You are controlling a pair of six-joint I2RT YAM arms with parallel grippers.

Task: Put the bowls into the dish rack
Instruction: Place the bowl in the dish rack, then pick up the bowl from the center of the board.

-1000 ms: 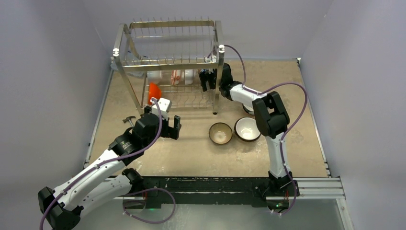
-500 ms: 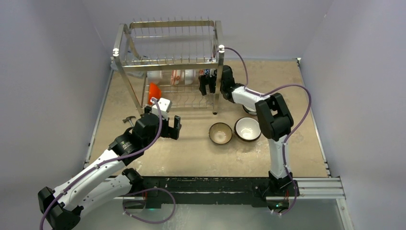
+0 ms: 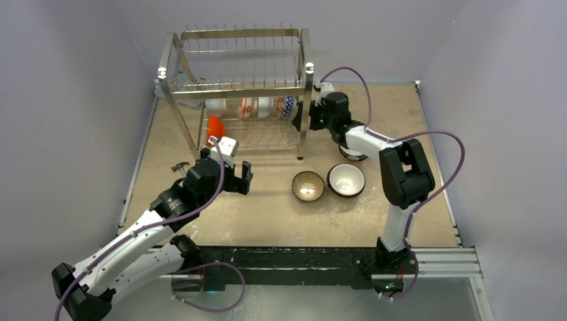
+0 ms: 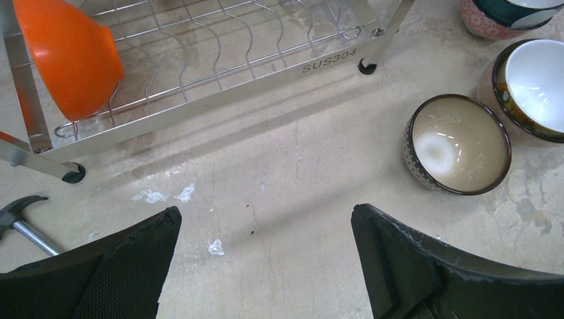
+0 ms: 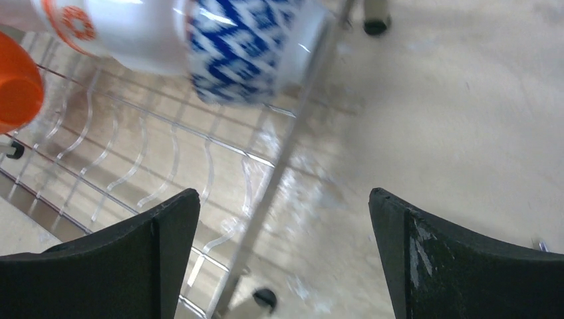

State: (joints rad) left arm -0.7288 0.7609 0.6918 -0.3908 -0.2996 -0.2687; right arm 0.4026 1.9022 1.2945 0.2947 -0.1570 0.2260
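Plainly, five bowls stand on edge along the lower tier of the dish rack [image 3: 234, 87]: the orange bowl [image 4: 66, 56] at the left end, pale ones in the middle, and the blue-patterned bowl [image 5: 246, 50] at the right end. Five more wait on the tabletop [image 3: 267, 214] in front of the rack's right leg: the brown glazed bowl [image 3: 307, 186], the white bowl [image 3: 346, 179] nested in a dark-rimmed one just beside it, and a stack of two bowls farther back, partly hidden by the right arm.

The right claw [image 5: 282, 199] hangs just off the rack's right end, jaws wide, holding nothing. The left claw [image 4: 266, 212] hovers over bare tabletop in front of the rack, likewise spread and empty. A hammer [image 4: 20, 222] lies near the rack's left foot.

The step in hand looks like fetching the next bowl. The right arm should back off sideways so its fingers clear the corner post. It should then come down on the nearest rim with one finger inside and one outside, lift well above its neighbour, and tip the bowl on edge before sliding it between the wires.
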